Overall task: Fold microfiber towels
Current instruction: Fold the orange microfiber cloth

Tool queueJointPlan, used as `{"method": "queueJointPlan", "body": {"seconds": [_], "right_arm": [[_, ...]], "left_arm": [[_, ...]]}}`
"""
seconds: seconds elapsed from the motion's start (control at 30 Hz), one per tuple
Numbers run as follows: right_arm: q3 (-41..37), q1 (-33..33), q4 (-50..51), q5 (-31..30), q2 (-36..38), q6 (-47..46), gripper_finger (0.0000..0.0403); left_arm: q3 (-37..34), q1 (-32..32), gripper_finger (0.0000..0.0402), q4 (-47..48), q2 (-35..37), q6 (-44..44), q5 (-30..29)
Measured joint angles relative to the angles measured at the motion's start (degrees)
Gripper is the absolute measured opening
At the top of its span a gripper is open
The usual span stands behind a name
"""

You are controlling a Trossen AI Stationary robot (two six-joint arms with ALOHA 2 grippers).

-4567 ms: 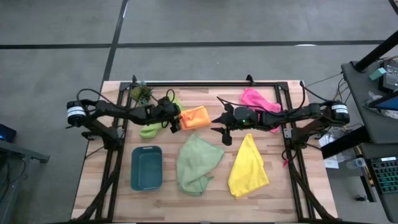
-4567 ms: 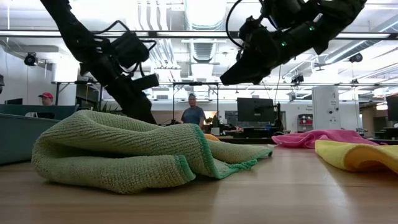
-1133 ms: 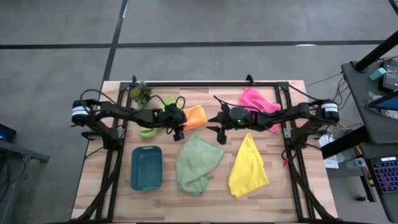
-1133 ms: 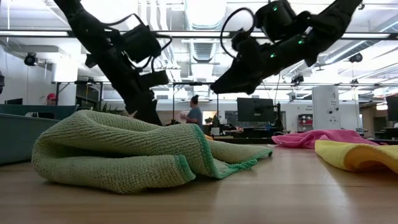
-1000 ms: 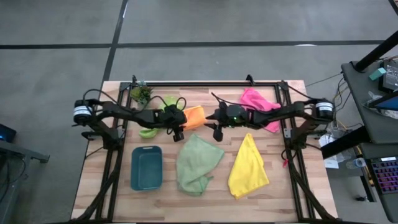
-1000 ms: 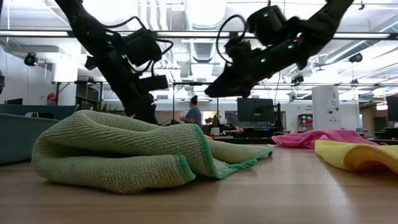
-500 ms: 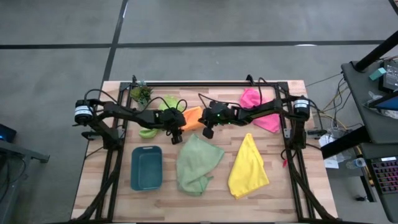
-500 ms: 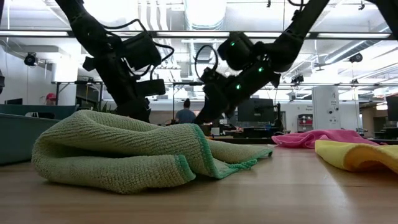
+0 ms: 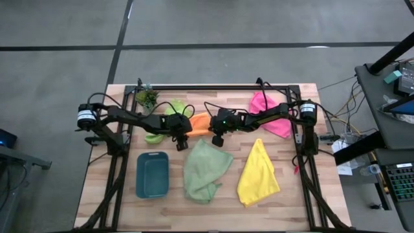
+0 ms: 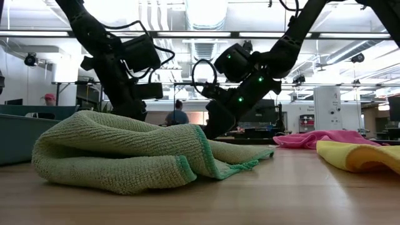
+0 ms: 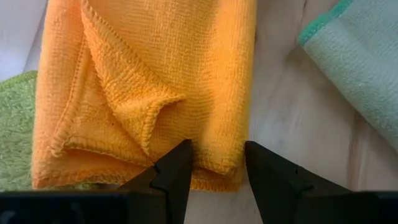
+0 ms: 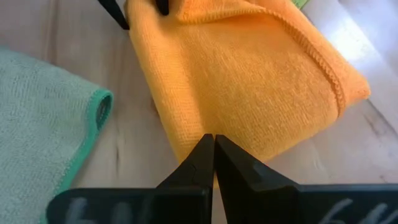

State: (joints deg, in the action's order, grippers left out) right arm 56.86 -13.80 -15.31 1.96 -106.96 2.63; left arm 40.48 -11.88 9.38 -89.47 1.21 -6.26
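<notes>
So the right claw has just snapped its fingers together. A second ago it was hanging part open just above there, and since then that arm has mainly dropped to the near edge of the orange towel. In its wrist view the two fingers meet right at the towel's edge, but I honestly can't tell whether there's any cloth pinched between them or they just closed on air against it.

The left claw has shifted and dropped a little, and narrowed some: fingers still apart, straddling a corner of the same orange towel from the other side, tips right at the hem.

Working outward from the orange towel: it sits already doubled over in the middle of the back half of the table. The lime towel is just beside it, partly under the left arm. The pale green towel lies crumpled just in front of it, the yellow one farther off to the front right.

My read: both arms are now on the orange one, so it's the towel being folded, probably getting another fold or a tidy-up. The other four look untouched.
</notes>
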Motion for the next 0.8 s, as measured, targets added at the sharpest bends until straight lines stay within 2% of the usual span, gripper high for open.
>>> {"method": "queueJointPlan", "body": {"seconds": [0.4,0.6,0.8], "right_arm": [[-0.1,0.0,0.1,0.0,0.0,0.6,0.0008],[-0.1,0.0,0.1,0.0,0.0,0.6,0.0008],[-0.1,0.0,0.1,0.0,0.0,0.6,0.0008]], "left_arm": [[1.9,0.0,0.0136,6.7,6.0,0.0,-0.1],[1.7,0.0,0.0136,1.6,7.6,-2.0,-8.3],[1.5,-0.1,0.0136,-2.2,4.8,-10.0,-9.1]]}}
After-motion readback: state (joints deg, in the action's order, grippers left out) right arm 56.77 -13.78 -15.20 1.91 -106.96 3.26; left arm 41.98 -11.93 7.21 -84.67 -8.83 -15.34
